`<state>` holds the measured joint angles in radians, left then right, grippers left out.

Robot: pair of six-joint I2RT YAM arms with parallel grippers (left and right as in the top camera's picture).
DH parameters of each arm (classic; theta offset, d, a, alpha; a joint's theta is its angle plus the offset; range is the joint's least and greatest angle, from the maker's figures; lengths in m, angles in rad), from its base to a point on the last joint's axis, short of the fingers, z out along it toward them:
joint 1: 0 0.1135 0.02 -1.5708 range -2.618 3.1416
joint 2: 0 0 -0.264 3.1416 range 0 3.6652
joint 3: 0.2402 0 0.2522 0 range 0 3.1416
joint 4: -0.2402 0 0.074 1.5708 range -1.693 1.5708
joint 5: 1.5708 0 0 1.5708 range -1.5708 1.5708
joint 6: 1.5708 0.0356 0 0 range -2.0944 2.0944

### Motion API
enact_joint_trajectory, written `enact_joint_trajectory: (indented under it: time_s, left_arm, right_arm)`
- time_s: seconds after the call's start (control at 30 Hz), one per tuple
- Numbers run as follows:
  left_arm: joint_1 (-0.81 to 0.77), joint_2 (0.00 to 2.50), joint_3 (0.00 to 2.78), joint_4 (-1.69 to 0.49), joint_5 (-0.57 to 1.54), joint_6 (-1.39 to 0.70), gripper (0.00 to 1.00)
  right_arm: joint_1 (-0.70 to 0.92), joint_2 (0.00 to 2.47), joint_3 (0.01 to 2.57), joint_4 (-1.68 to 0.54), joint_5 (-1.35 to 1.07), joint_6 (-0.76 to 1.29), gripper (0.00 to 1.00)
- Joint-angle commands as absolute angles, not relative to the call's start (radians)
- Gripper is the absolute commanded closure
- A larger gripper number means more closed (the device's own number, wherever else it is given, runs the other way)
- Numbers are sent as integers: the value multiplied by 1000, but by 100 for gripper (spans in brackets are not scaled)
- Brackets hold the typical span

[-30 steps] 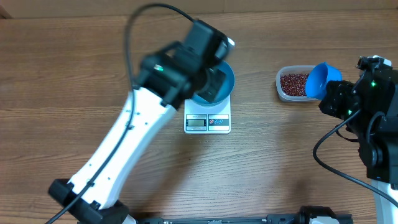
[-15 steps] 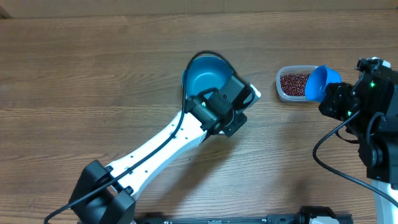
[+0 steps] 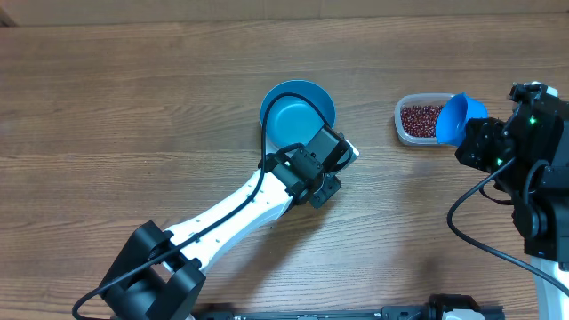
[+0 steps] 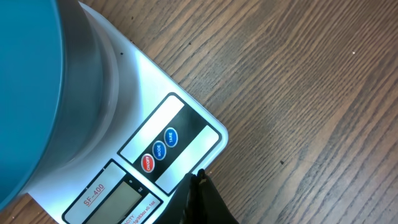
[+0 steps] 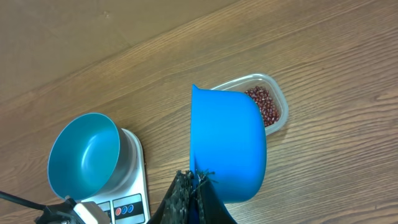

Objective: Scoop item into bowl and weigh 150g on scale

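L hand [image 4: 200, 198]: fingers pressed together, holding nothing, tips just over the front-right corner of the scale [image 4: 165, 146], beside the button strip. L wrist cam shows display and three buttons; overhead has nearly all the scale hidden under the arm. Bowl [image 3: 298, 108] sits upright on the scale platform, inside plain blue. R hand [image 5: 194, 190]: clamped on the scoop [image 5: 227, 146], held above the counter [image 3: 107, 107] at the R edge of the tub [image 3: 399, 123]. Beans [image 3: 420, 116] lie in the tub. R wrist cam gives the scoop's outside only; overhead shows its open mouth.
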<state>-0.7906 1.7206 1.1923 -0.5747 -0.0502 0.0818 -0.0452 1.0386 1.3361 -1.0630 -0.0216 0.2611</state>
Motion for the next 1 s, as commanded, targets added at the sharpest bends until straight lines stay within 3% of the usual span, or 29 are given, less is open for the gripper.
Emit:
enact_joint_trajectory:
  time_s: [0.0, 0.97]
  left_arm:
    - [-784, 1762, 1184, -569, -63, 94, 96]
    - [-748, 1846, 1184, -469, -191, 52, 96]
  right_arm:
    - [-48, 1028, 1363, -1057, -20, 261, 96]
    - [-48, 1028, 1363, -1057, -19, 260, 96]
